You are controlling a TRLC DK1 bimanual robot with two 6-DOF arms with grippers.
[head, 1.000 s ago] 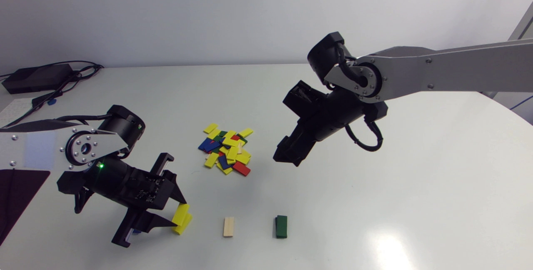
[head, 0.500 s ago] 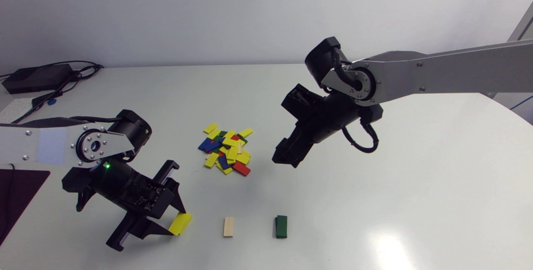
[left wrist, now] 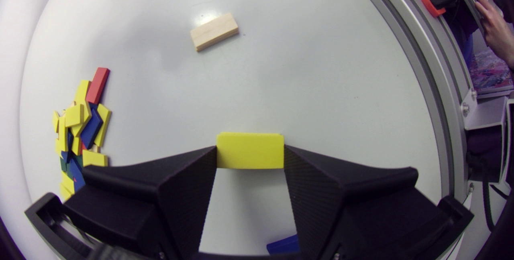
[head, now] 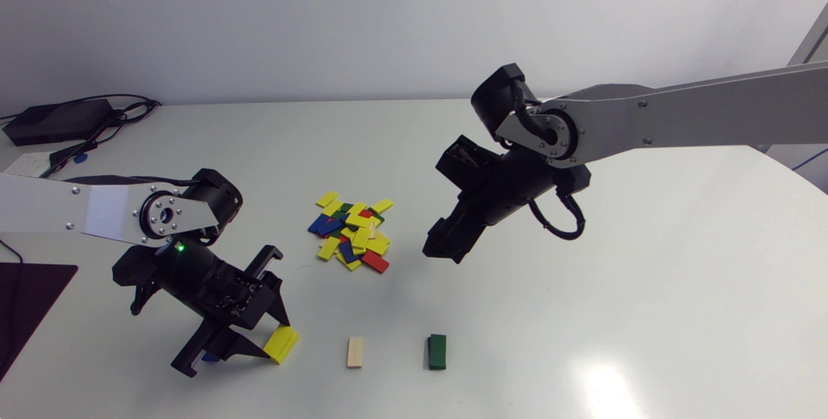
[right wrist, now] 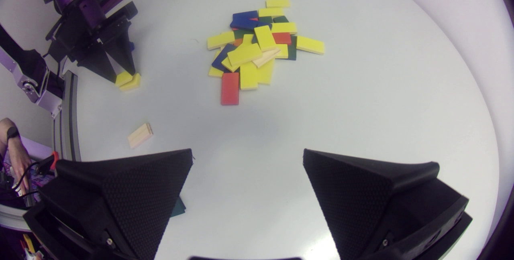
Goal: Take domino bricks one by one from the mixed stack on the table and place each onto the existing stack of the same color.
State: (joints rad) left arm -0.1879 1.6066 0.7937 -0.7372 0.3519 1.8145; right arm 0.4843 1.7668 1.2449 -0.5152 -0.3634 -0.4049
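Here, head view, left gripper: I see it low over the near left part of the table. It pinches a yellow brick by its two short ends.
Head view, blue brick: a small bit peeks out from under the left gripper.
Head view, mixed pile: it sits in the middle of the table. It is mostly yellow, with blue, red and green bricks in it.
Head view, wood brick: it lies alone on the near side, between the yellow brick and the green stack.
Head view, right gripper: it hangs in the air just right of the mixed pile and touches nothing.
Left wrist view, yellow brick: it sits right between the finger tips. One finger presses on each end.
Left wrist view, wood brick: it is ahead of the left gripper, well apart from it. The green stack is farther off.
Left wrist view, blue brick: it lies under the left gripper, back by the palm.
Right wrist view, right gripper: the fingers are spread wide with nothing between them, only bare table.
Right wrist view, mixed pile: it is ahead of the right gripper. A red brick lies at its nearest edge.
Right wrist view, second yellow piece: it shows just beside the yellow brick. I cannot tell if one lies on the other.
Right wrist view, green stack: a dark corner peeks out from under one finger.
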